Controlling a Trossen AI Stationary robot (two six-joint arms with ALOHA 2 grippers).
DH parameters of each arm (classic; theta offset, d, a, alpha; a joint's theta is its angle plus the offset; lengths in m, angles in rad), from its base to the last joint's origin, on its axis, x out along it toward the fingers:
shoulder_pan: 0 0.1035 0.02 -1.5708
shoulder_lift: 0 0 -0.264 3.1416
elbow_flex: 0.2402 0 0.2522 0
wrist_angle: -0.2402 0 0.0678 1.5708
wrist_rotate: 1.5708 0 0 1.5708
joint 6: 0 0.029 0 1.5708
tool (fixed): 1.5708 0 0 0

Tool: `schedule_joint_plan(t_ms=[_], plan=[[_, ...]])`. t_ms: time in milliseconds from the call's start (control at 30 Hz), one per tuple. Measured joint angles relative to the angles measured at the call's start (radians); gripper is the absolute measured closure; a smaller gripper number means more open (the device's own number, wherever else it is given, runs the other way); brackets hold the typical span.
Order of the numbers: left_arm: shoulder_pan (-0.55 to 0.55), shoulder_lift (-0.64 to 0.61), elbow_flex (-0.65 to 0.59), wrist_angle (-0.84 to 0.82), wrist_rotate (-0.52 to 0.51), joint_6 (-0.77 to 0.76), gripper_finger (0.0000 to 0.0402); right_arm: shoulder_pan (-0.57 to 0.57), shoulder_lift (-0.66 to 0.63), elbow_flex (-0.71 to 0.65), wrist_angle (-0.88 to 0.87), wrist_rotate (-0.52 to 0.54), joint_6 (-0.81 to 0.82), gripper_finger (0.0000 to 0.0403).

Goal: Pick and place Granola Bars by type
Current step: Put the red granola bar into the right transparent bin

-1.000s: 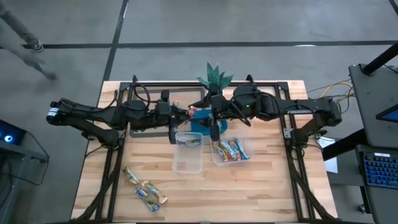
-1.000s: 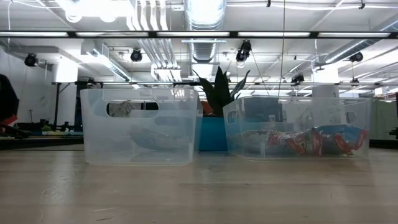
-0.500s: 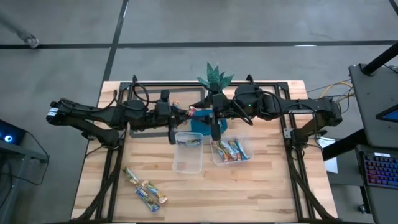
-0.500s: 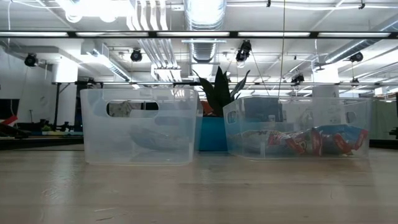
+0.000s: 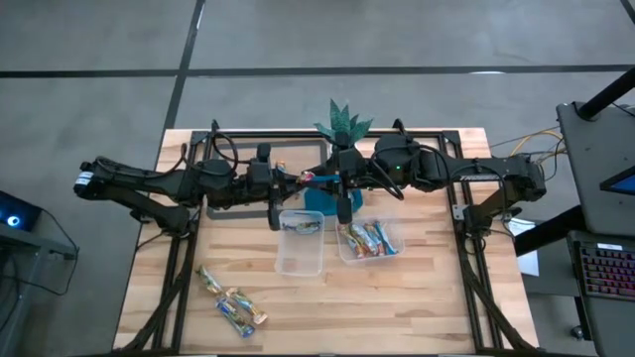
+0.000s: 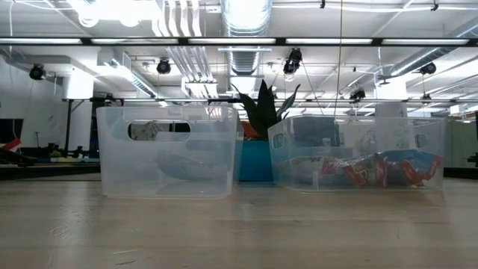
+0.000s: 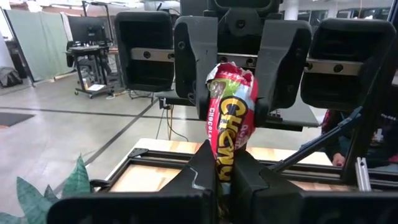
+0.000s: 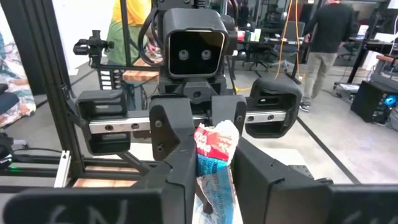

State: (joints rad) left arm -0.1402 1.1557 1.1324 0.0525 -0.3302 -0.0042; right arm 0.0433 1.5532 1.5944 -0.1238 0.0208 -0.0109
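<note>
One bar (image 7: 229, 127) lies level between both hands above the surface's (image 5: 397, 307) back edge. The left hand (image 7: 217, 177) is clamped on its left end; the right hand (image 8: 211, 168) pinches the same bar from the opposite side.

bar wrapper (image 7: 231, 121) in left wrist view reads "chewy" w/ "chocola…" beside it, rest cut off

Bright even overhead lighting; soft shadows; low view ceiling lights (image 6: 246, 15) glare.
</note>
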Motion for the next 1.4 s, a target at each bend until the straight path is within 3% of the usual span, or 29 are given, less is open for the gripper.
schedule_joint_plan(t_ms=[267,400,733,1167,1400], plan=[[0.001,-0.001,0.000,-0.002,0.012,-0.057,0.0362,0.000,-0.004,0.000,-0.012,0.005,-0.002,0.0333],[0.001,-0.014,0.000,-0.004,0.080,-0.057,0.0329,0.001,-0.014,0.000,-0.044,0.004,0.001,0.0334],[0.003,-0.063,0.000,-0.088,0.110,-0.052,0.0249,-0.002,-0.042,-0.001,-0.204,0.009,0.058,0.0355],[0.003,-0.106,-0.011,-0.294,0.113,-0.069,0.0244,-0.007,-0.070,-0.001,-0.434,0.008,0.314,0.0365],[0.003,-0.119,-0.042,-0.371,0.113,-0.069,0.0244,-0.008,-0.072,-0.001,-0.548,0.007,0.566,0.0366]])
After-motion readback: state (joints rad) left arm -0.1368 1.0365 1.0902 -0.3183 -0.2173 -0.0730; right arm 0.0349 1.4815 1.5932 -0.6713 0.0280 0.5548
